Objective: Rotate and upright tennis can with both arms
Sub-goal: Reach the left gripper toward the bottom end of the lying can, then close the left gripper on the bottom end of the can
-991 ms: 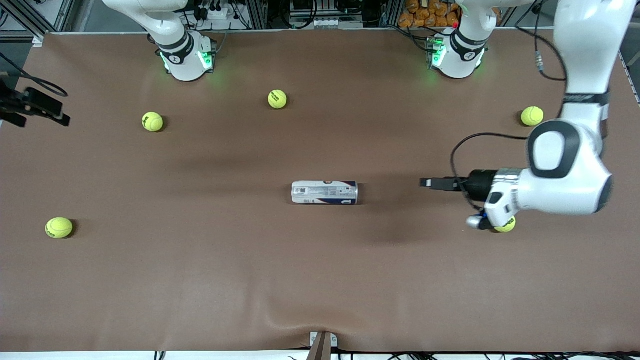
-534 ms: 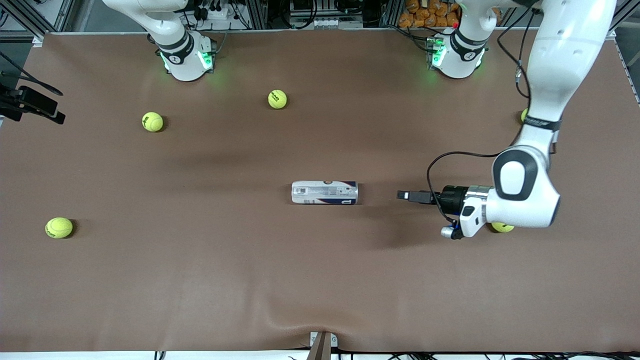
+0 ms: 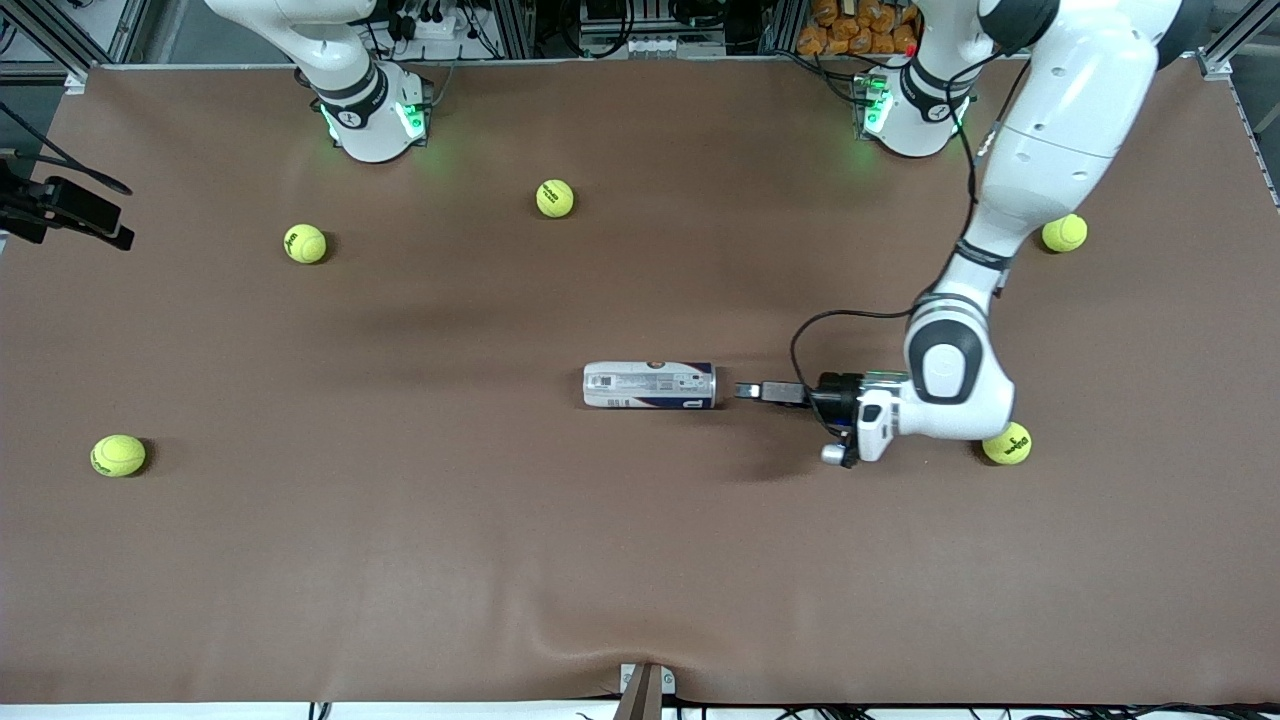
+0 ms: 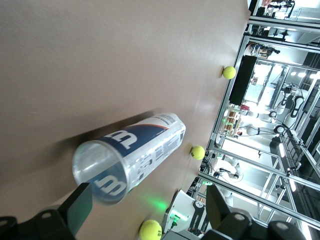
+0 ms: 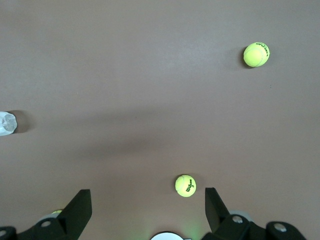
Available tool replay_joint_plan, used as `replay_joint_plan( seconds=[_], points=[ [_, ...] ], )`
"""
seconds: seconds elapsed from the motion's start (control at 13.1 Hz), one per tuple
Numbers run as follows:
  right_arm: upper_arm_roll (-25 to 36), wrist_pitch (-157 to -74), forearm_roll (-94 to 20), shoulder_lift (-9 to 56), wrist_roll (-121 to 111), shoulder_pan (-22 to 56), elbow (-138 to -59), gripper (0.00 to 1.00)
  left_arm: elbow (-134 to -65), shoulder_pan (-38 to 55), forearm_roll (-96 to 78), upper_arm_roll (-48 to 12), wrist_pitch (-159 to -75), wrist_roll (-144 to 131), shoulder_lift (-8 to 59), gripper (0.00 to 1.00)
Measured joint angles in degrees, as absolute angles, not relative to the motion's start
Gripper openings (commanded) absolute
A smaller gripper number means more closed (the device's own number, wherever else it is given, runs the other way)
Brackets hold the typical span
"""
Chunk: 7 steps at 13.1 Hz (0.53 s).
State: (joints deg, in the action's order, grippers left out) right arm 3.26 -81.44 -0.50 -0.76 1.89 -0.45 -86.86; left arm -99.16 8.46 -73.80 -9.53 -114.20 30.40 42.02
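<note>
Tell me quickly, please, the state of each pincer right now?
Left pincer: open, empty, at the can's end.
Right pincer: open, empty.

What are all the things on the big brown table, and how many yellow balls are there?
tennis can: one, clear with a white and dark-blue label, lying on its side at the middle of the table.
tennis balls: five, yellow; two near the right arm's base, one at the right arm's end of the table, two toward the left arm's end.
table: one, brown cover.
left gripper: one, black, open, low beside the can's end, pointing at it.
right gripper: one, black, open, waiting up over the table's edge at the right arm's end.
</note>
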Motion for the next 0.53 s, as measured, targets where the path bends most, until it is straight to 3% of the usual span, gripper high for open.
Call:
replay_joint_plan(
  seconds=[0.46, 0.53],
  points=[
    [2.9, -82.3, -0.2, -0.6, 1.9, -0.3, -86.9, 1.0, -99.9, 10.7, -76.4, -9.4, -115.5, 32.9, 43.5, 0.99],
    [2.8, -82.5, -0.2, -0.5, 1.9, -0.3, -86.9, 1.0, -100.0, 10.6, -77.9, -9.3, -115.5, 35.3, 44.6, 0.93]
  ],
)
